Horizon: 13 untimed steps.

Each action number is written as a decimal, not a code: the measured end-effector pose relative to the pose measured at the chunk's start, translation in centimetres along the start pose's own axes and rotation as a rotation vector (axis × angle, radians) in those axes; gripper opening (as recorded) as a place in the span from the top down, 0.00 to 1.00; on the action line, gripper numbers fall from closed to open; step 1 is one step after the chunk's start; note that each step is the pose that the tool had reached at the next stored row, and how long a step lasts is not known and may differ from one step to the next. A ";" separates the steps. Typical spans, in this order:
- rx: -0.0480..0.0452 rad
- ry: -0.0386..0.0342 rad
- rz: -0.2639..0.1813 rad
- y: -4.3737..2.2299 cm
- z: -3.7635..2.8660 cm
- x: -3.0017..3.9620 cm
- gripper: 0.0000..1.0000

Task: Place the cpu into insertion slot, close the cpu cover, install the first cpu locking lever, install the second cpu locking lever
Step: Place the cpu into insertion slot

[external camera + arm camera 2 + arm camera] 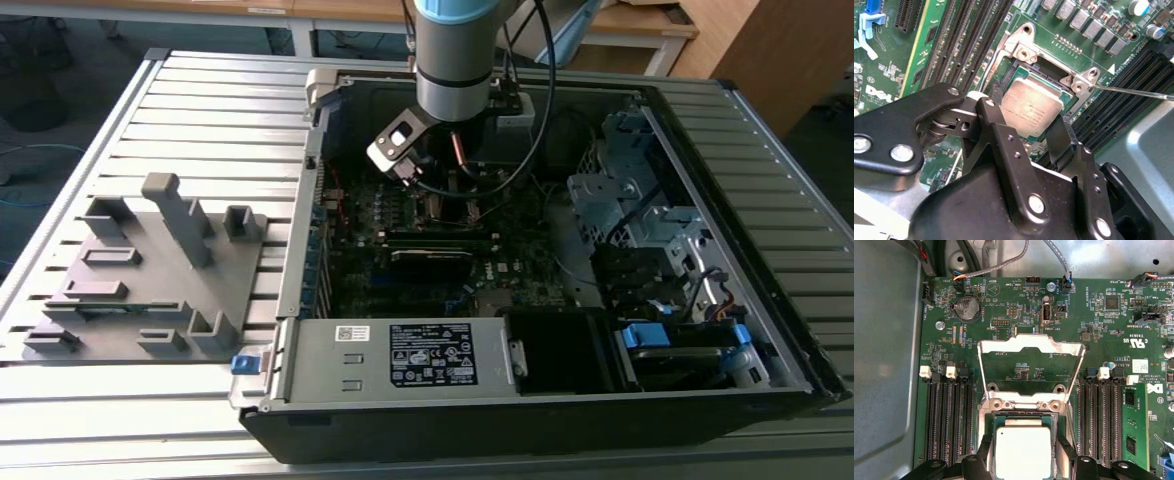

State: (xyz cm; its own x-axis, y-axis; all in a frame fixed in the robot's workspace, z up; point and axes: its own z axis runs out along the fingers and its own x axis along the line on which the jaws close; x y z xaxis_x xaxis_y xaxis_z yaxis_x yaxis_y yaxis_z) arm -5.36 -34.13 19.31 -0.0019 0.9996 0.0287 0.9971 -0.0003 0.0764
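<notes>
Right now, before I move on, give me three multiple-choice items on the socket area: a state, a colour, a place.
1. The cpu cover is: A missing; B swung open; C shut.
2. The motherboard is: A green; B red; C white.
3. The cpu is: A on the cpu cover; B off the motherboard; C at the insertion slot.
Answers: B, its frame lies flat beyond the slot; A, green shows in both wrist views; C, it shows inside the slot's rim at the hand.
</notes>
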 end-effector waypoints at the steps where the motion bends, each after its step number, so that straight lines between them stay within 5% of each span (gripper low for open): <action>1: -0.0001 -0.0014 0.000 0.00 -0.01 0.00 0.39; 5: -0.0002 -0.0246 -0.002 0.00 0.00 0.01 0.39; 13: 0.0001 -0.0265 -0.002 0.01 -0.11 0.00 0.39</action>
State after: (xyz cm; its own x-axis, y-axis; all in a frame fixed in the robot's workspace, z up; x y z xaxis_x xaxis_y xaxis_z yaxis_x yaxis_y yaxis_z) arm -5.36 -34.13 19.42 -0.0018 1.0000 0.0022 0.9971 0.0017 0.0763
